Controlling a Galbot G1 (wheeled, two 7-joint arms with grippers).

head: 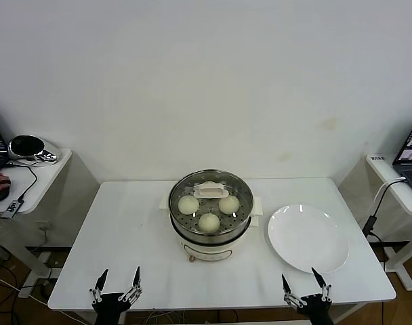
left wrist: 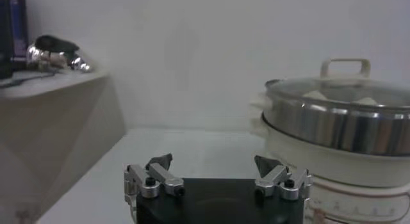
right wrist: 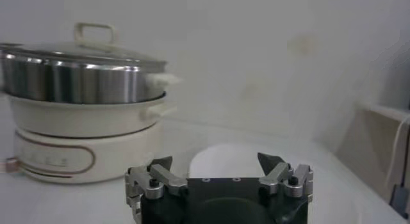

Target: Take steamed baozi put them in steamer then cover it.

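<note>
both grippers hang at the near edge of the worktop (head: pixel 125 230), left gripper (head: pixel 116 284) and right gripper (head: pixel 305 288), each with jaws spread wide and holding nothing. at mid-worktop the steamer (head: pixel 211 233) wears its cover (head: pixel 209 191), and three baozi (head: pixel 209 221) show through the glass; a fourth may hide under the handle, i cannot tell. just beside it on the robot's right the white plate (head: pixel 307 238) lies bare. judging by this, the task looks finished.
</note>
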